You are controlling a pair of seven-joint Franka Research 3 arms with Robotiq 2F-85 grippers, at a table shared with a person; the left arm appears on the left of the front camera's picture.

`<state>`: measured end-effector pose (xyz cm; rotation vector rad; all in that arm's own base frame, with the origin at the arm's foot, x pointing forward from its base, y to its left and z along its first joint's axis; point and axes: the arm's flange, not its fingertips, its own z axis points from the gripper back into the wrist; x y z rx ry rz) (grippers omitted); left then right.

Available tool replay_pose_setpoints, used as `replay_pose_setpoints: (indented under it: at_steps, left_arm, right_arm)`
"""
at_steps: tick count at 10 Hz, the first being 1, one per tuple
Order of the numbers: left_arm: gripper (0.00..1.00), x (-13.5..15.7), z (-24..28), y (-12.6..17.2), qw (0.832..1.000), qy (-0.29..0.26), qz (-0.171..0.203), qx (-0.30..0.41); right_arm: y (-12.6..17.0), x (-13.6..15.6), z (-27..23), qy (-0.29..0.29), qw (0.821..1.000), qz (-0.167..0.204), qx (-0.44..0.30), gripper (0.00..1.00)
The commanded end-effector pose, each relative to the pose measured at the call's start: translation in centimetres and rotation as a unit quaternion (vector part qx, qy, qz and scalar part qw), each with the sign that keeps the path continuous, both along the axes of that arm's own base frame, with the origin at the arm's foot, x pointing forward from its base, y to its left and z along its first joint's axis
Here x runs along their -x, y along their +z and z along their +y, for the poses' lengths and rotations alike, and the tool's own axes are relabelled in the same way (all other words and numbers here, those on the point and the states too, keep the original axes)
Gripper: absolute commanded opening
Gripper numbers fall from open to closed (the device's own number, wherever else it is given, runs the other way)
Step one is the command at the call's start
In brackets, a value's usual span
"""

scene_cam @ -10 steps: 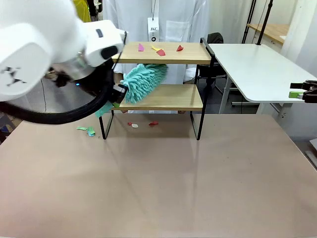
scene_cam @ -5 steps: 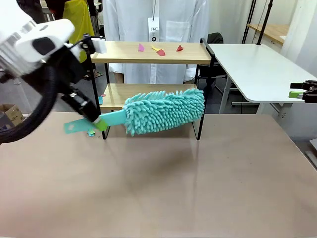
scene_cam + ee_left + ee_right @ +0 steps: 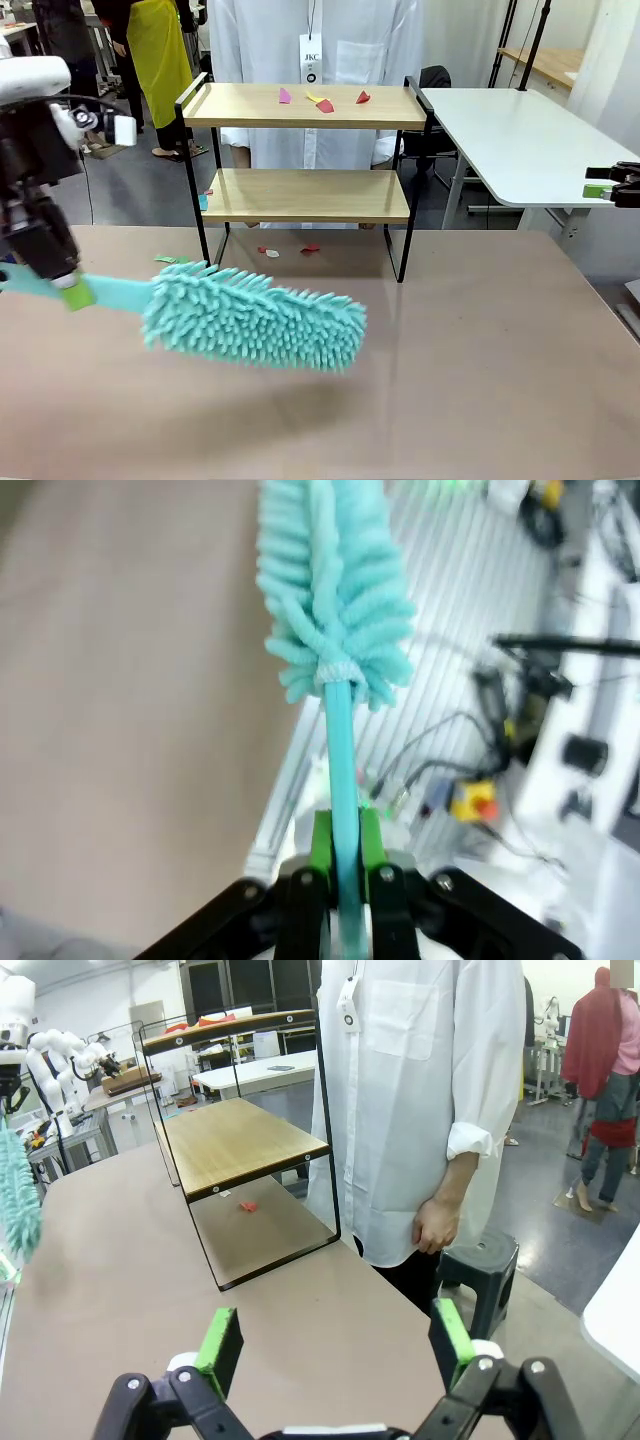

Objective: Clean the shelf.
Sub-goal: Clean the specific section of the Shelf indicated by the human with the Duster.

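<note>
Your shelf [image 3: 305, 195] stands at the table's [image 3: 480, 340] far side, with paper scraps [image 3: 322, 100] on its top board and a person [image 3: 350, 45] behind it. Your left gripper [image 3: 68, 288] clamps the handle of a teal duster [image 3: 255, 318], which is over the table, apart from the shelf. Your right gripper [image 3: 330, 1345] is spread wide, holding nothing.

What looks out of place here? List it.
Coloured scraps litter the top board of the shelf, and more lie on the table beneath it. The left end effector holds the duster well clear of them.
</note>
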<state>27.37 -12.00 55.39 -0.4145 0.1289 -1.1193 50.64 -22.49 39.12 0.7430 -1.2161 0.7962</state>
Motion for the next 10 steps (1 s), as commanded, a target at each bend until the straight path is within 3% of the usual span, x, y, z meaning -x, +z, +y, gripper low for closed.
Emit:
replay_pose_setpoints:
  at_steps: [1,3,6,7,10]
  left_arm:
    - [0.13,0.3,2.2,-0.6,0.997,-0.043,0.027,-0.055]
    - [0.13,1.2,5.0,-1.6,0.993,-0.044,0.061,-0.092]
    - [0.13,0.4,5.8,-2.0,0.991,-0.049,0.027,-0.121]
    - [0.13,1.1,5.4,-2.0,0.992,-0.033,0.063,-0.1]
    - [0.13,1.1,5.4,-2.0,0.992,-0.033,0.063,-0.1]
  right_arm:
    - [0.5,-0.2,0.3,-0.004,1.0,0.008,0.002,1.0]
    - [0.5,-0.2,0.3,-0.004,1.0,0.008,0.002,1.0]
    - [0.5,-0.2,0.3,-0.004,1.0,0.008,0.002,1.0]
    - [0.5,-0.2,0.3,-0.004,1.0,0.008,0.002,1.0]
    - [0.5,-0.2,0.3,-0.004,1.0,0.008,0.002,1.0]
